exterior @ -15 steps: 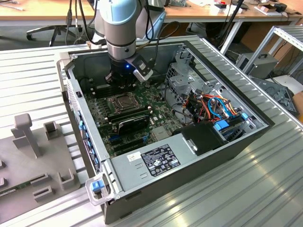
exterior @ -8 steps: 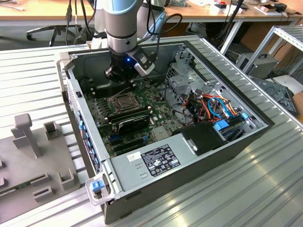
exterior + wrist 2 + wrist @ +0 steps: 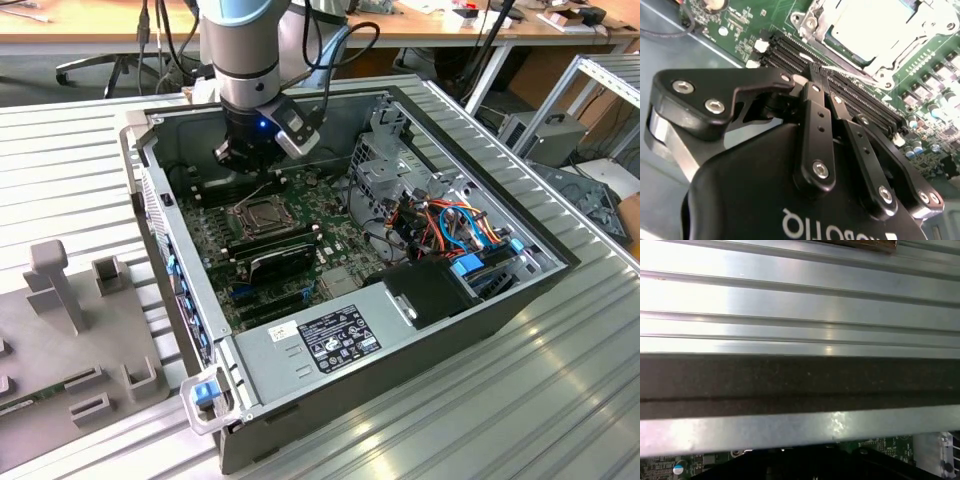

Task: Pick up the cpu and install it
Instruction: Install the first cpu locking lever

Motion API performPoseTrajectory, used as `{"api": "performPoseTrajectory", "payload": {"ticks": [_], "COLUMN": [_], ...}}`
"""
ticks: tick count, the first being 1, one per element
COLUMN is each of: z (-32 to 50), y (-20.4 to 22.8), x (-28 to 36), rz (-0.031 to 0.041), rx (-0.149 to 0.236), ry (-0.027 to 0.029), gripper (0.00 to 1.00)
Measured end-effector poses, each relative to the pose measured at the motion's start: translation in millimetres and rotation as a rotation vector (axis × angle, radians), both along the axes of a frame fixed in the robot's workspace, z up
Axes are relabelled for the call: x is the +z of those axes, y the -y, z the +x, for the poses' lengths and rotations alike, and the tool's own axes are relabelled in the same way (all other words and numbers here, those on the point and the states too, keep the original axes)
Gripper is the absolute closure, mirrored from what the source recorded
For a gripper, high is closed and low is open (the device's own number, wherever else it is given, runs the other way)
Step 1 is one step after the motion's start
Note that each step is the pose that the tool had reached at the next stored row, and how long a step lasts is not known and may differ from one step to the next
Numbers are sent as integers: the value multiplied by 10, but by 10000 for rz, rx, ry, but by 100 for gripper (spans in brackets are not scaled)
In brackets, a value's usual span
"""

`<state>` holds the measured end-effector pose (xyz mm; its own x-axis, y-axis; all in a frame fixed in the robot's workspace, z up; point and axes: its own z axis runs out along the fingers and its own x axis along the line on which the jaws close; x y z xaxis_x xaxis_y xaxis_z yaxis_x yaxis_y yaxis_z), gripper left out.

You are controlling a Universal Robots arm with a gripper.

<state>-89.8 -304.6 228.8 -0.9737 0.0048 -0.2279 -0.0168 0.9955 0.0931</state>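
The cpu (image 3: 860, 25) lies as a pale square face inside the silver socket frame (image 3: 900, 55) on the green motherboard; in the exterior view the same cpu (image 3: 262, 213) sits mid-board in the open computer case. My gripper (image 3: 240, 160) hangs inside the case just behind the socket, toward the rear wall. In the second wrist view the gripper (image 3: 814, 70) has its black fingers (image 3: 817, 125) closed together, nothing chip-like between them. The thin socket lever (image 3: 852, 74) runs from right at the fingertips toward the socket; whether it is pinched is unclear.
Black memory sticks (image 3: 275, 240) lie just in front of the socket, and empty memory slots (image 3: 860, 105) run beside the fingertips. Case walls (image 3: 150, 200) enclose the board. Cables and a drive cage (image 3: 450, 225) crowd the exterior view's right. A grey fixture tray (image 3: 70, 330) rests outside on the ribbed table (image 3: 800, 300).
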Motion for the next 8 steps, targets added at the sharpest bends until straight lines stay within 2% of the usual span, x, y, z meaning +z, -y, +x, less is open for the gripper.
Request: {"api": "performPoseTrajectory", "payload": {"ticks": [2, 8], "z": [0, 0], "y": [0, 0], "x": [44, 44], "rz": [-1, -1], "rx": [0, 0], "ry": [1, 1], "gripper": [89, 89]}}
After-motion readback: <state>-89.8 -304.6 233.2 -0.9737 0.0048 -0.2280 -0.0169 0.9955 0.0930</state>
